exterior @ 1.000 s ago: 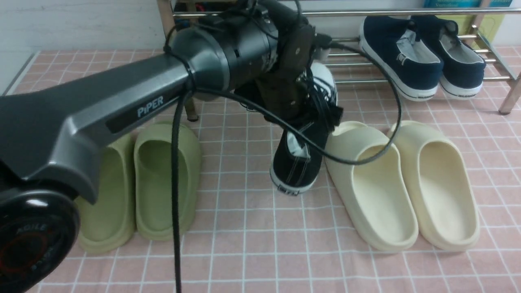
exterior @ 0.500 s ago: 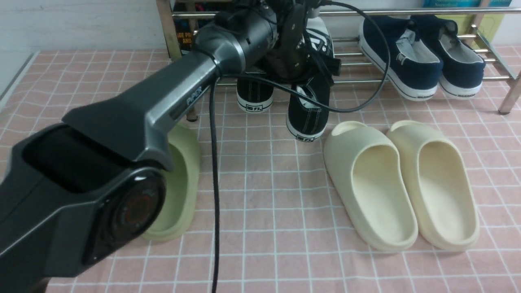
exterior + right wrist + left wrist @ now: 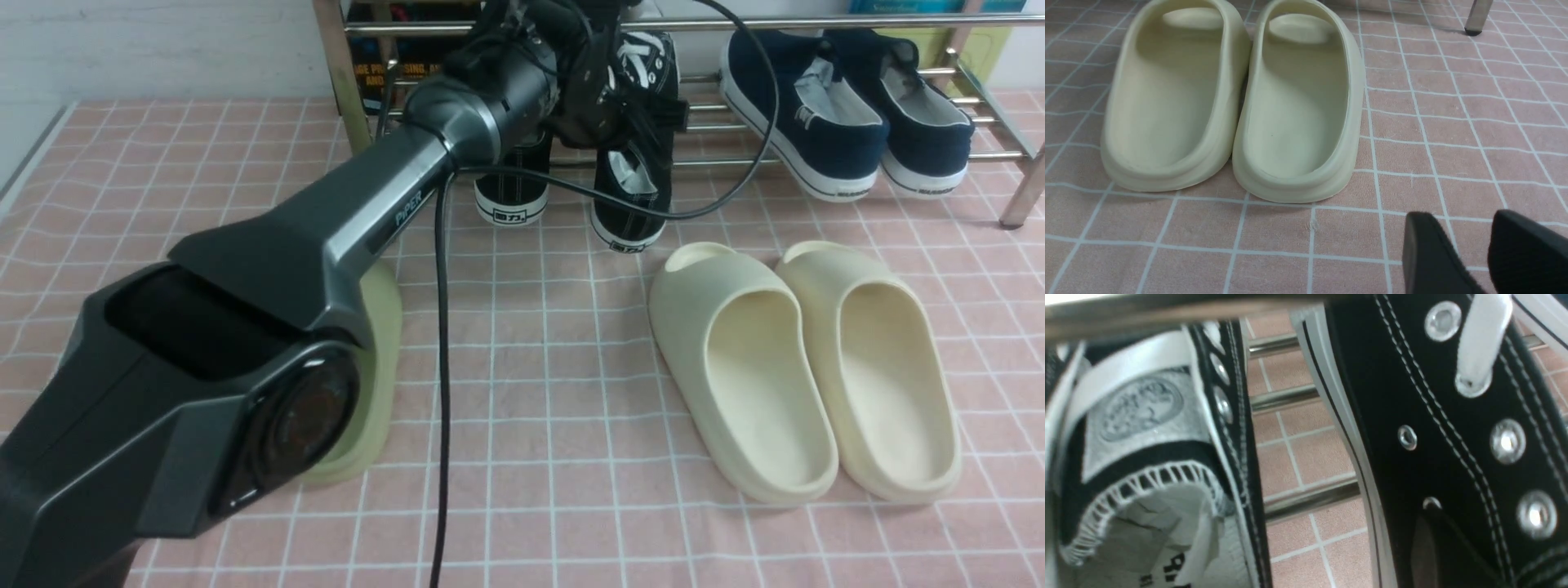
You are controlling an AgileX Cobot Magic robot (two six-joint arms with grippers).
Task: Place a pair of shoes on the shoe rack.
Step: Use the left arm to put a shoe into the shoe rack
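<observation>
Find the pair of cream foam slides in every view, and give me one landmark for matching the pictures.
Front view: cream slides lie right of centre, side by side.
Left wrist view: not in it.
Right wrist view: cream slides lie just beyond the open right claw.
Shared landmark: the pink checked cloth, visible in all three.

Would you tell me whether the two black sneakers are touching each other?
Apart. The left wrist view shows pink tiles and shoe rack bars through a clear gap between one sneaker and the other sneaker; the front view shows their heels separated.
</observation>
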